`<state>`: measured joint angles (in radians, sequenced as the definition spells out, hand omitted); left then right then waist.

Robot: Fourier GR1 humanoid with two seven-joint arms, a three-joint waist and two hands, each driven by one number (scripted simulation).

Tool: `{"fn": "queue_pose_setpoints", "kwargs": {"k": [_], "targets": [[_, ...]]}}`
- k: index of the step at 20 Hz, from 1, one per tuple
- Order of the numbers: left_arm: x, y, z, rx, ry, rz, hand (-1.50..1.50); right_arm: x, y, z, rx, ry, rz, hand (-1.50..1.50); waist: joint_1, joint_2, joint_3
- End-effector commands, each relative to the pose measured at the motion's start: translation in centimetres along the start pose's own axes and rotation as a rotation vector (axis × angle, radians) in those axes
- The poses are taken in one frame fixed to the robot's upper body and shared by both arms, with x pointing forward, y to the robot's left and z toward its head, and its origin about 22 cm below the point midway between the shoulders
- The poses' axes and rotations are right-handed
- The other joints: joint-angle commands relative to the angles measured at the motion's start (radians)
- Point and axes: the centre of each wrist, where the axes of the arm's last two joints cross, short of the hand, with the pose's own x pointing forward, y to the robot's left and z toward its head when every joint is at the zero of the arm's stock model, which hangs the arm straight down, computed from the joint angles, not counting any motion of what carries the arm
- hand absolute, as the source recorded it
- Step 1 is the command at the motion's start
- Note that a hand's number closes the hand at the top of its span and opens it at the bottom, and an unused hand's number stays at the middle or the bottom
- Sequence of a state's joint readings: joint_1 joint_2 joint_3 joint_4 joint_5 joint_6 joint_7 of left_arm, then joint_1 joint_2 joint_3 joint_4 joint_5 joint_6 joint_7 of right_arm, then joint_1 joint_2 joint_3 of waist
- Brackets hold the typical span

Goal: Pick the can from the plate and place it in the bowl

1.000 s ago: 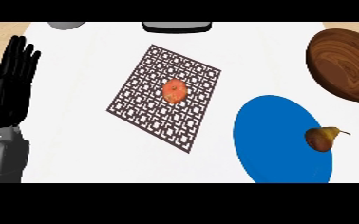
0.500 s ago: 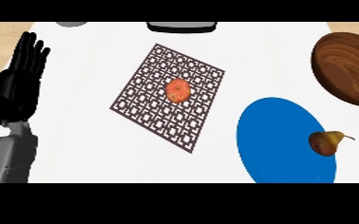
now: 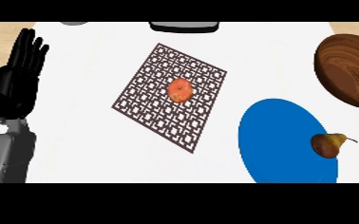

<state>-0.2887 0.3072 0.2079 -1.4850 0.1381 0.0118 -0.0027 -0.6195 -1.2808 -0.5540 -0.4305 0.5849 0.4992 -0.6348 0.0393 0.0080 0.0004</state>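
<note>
With no can being shown and only a pear (image 3: 328,144) lying on the blue plate (image 3: 280,147) near the bowl (image 3: 340,69), the left robot hand (image 3: 20,78) is being rested spread, so the wrong item may be grasped.
</note>
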Motion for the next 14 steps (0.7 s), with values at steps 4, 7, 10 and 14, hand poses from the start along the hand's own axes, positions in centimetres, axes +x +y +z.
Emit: {"fn": "queue_pose_setpoints", "kwargs": {"k": [4,7,10,14], "targets": [[-0.9,-1.1,-0.3,0.01,-0.002,0.003,0.0,3.7,4.6,-5.7,0.17,-0.042,-0.029,1.5,-0.01,-0.001,0.0],[-0.8,-1.6,0.5,0.014,0.026,0.003,0.0,5.2,9.2,-8.5,0.207,-0.054,-0.034,1.5,-0.008,-0.004,0.0],[-1.1,0.2,-0.1,0.006,0.004,-0.004,0.0,6.3,12.9,-10.0,0.245,-0.051,-0.027,1.5,-0.021,-0.004,-0.001],[-1.5,-0.2,0.5,0.01,0.023,0.009,0.0,4.2,15.3,-9.5,0.218,0.007,0.037,1.5,-0.02,-0.001,0.0]]}}
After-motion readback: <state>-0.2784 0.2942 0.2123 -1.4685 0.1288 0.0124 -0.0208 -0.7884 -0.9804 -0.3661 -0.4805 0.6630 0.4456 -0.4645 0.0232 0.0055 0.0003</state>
